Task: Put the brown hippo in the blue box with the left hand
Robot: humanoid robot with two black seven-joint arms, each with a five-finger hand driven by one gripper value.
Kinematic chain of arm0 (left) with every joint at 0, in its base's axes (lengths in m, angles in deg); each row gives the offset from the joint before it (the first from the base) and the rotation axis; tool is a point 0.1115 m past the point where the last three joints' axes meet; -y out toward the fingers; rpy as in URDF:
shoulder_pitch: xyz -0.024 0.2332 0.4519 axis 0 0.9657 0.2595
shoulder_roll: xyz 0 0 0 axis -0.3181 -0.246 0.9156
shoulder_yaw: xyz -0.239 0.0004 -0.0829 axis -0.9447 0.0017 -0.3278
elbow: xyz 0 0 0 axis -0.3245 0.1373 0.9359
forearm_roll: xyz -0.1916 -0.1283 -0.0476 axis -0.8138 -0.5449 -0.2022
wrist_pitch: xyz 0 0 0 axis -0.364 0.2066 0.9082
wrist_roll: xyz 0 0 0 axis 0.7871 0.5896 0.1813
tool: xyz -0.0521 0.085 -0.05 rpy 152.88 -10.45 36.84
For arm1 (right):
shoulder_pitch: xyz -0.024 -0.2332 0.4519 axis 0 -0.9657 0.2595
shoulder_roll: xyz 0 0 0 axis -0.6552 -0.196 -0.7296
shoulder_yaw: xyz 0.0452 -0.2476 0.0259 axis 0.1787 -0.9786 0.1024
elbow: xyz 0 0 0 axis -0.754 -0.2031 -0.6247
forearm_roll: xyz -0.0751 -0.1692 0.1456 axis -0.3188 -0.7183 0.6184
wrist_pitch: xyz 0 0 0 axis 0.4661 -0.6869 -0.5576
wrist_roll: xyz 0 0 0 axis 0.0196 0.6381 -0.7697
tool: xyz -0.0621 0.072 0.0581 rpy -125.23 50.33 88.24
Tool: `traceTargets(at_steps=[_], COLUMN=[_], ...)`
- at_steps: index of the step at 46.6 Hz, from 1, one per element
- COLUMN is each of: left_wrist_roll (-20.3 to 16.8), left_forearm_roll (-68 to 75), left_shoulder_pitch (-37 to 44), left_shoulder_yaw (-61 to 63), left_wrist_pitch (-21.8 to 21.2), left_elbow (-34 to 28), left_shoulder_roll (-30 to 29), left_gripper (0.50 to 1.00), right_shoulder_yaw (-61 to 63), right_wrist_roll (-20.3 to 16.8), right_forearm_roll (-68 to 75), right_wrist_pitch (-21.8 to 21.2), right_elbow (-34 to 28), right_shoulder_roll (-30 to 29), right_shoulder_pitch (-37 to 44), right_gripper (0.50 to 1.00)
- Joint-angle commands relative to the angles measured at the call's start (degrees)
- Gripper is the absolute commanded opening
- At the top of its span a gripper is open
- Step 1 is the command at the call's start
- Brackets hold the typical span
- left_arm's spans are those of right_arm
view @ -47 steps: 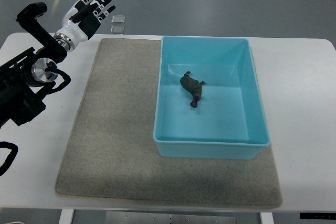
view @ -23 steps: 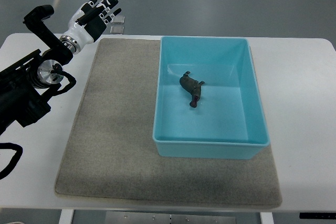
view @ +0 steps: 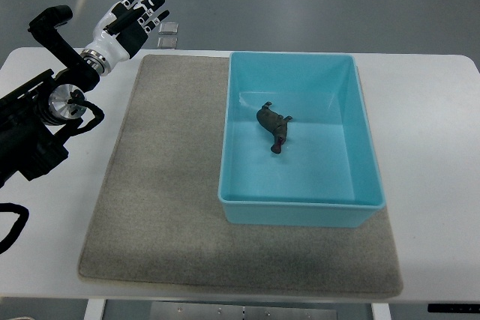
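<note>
Hippo [view: 274, 126] is lying inside the blue box [view: 363, 148], near its middle, touching nothing but the floor. Box is sitting on the grey mat [view: 157, 185], right half. Left hand [view: 132, 17] is hovering above the table's [view: 435, 110] far-left corner, fingers spread, gripping nothing, well apart from the box.
</note>
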Motion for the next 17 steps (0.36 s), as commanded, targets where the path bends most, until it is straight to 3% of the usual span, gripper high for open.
traceTargets(at_steps=[1, 17], left_wrist_roll=[0.0, 0.0], left_forearm_roll=[0.1, 0.1], left_shoulder_pitch=[0.1, 0.1], left_shoulder_yaw=[0.0, -0.1], left_wrist_pitch=[0.1, 0.0], left_elbow=[-0.1, -0.1], left_shoulder_roll=[-0.1, 0.0], left_gripper=[0.994, 0.996], right_shoulder_yaw=[0.2, 0.2], right_wrist_roll=[0.0, -0.1], right_forearm_roll=[0.0, -0.2], right_wrist_pitch=[-0.8, -0.4], right_elbow=[-1.0, -1.0], right_shoulder_roll=[0.0, 0.0], right_shoulder_pitch=[0.0, 0.2], right_gripper=[0.936, 0.936])
